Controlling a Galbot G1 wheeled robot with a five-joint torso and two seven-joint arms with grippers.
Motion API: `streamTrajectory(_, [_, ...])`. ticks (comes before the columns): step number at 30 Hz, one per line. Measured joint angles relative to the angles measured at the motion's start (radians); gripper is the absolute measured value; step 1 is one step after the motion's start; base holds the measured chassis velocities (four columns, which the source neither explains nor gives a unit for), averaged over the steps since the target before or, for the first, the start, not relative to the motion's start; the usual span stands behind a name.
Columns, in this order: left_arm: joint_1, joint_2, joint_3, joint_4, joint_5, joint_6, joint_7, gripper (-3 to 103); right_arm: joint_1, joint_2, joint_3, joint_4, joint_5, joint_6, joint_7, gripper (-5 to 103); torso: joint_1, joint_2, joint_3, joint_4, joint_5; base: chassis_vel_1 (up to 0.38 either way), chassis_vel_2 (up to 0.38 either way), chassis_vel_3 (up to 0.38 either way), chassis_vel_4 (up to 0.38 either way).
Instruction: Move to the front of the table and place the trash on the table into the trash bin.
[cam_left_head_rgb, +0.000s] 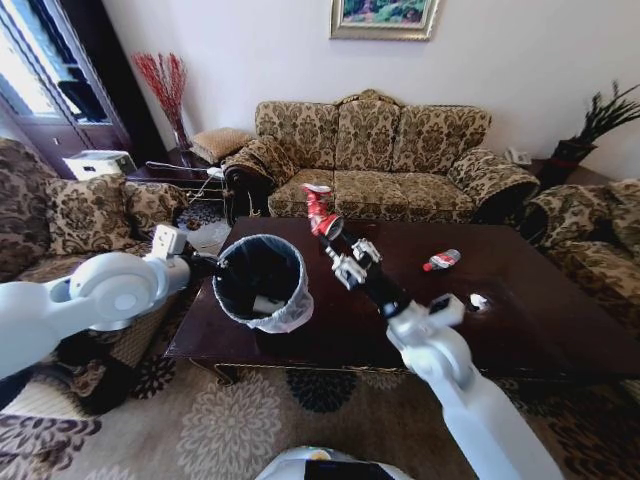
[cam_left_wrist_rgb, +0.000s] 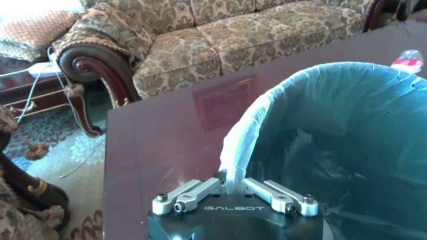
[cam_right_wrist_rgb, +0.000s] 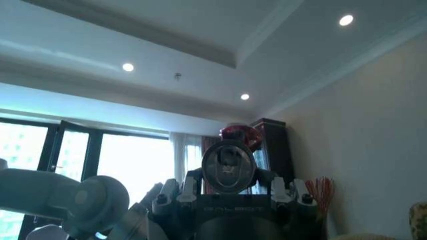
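The trash bin (cam_left_head_rgb: 262, 281), round with a whitish bag over its rim, stands on the left part of the dark table (cam_left_head_rgb: 540, 330). My left gripper (cam_left_head_rgb: 207, 267) is shut on the bin's near-left rim; in the left wrist view its fingers (cam_left_wrist_rgb: 200, 192) pinch the bag edge of the bin (cam_left_wrist_rgb: 347, 135). My right gripper (cam_left_head_rgb: 338, 242) is shut on a red-white can (cam_left_head_rgb: 320, 208), held tilted above the table just right of the bin. The can (cam_right_wrist_rgb: 230, 162) points at the ceiling in the right wrist view. A clear bottle with a red label (cam_left_head_rgb: 441, 260) and a white paper bit (cam_left_head_rgb: 478, 300) lie on the table.
A patterned sofa (cam_left_head_rgb: 380, 150) stands behind the table, with armchairs (cam_left_head_rgb: 70, 210) at both sides. The bin holds a white item (cam_left_head_rgb: 266, 304). Floral carpet (cam_left_head_rgb: 230, 420) lies in front. The bottle (cam_left_wrist_rgb: 408, 59) shows beyond the bin in the left wrist view.
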Motion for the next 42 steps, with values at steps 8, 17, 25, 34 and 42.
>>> streamTrajectory(8, [-0.032,-0.003,0.000,-0.079,-0.046,0.013,-0.028,0,-0.003,0.016,-0.092,-0.060,-0.152,0.025,0.008,51,0.000,0.000,0.000,0.0001,0.0000,0.000,0.000,0.000,0.000])
streamTrajectory(17, [-0.062,-0.004,-0.001,-0.152,-0.088,0.015,-0.059,0,0.000,0.032,-0.131,-0.071,-0.171,0.031,0.022,84,0.000,0.000,0.000,0.0000,-0.0001,0.000,0.000,0.000,0.000])
streamTrajectory(25, [-0.054,-0.027,-0.004,-0.121,-0.085,0.009,-0.067,0,-0.020,0.048,-0.040,0.039,-0.113,0.029,0.114,100,0.000,0.000,0.000,0.0001,-0.0003,0.000,0.000,0.000,0.000])
streamTrajectory(34, [-0.089,-0.114,-0.009,-0.094,-0.073,0.003,-0.071,0,-0.178,0.083,0.204,-0.091,-0.104,0.022,0.398,100,0.000,0.000,0.000,-0.0002,0.0000,0.000,0.000,0.000,0.000])
streamTrajectory(42, [-0.056,-0.173,-0.009,-0.111,-0.039,-0.001,-0.060,0,-0.317,0.104,0.324,-0.165,-0.063,-0.004,0.410,100,0.000,0.000,0.000,0.0002,-0.0003,0.000,0.000,0.000,0.000])
